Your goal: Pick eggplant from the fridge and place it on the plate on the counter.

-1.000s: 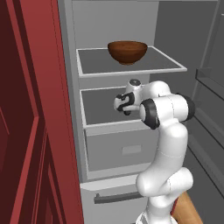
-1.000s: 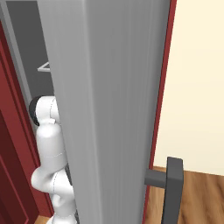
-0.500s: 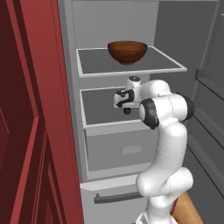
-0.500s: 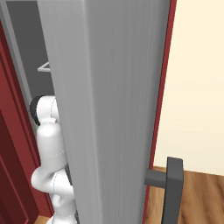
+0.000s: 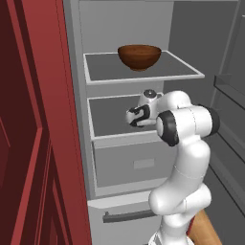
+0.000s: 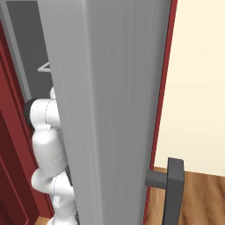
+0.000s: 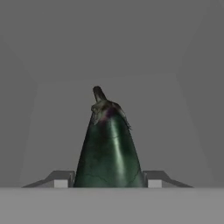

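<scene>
Item: the eggplant [image 7: 108, 148], a dark green, glossy, teardrop-shaped vegetable with a short brownish stem cap. Location: inside the tall grey fridge [image 5: 129, 28], at the middle light grey shelf [image 5: 112, 112], seen close up in the hand view with its stem end pointing toward the back wall and its broad end nearest the camera.

Item: the two-finger gripper [image 7: 108, 181] of the white arm. The two pale finger tips [image 7: 61, 179] sit just beside the eggplant's widest part, one on each side; contact looks likely, but whether the jaws are pressing or merely flanking it cannot be told.

Item: a brown wooden bowl [image 5: 139, 56], on the upper shelf, well apart from the work.

Item: the grey fridge door with dark bar handle [image 6: 173, 189], standing open in the right base view.

Handling, judged: light, fairly firm, smooth-skinned and therefore slippery; the taper means a grip toward the stem may squeeze it out. Best hold is across the broad belly, where the fingers now stand, with moderate force to avoid bruising.
</scene>
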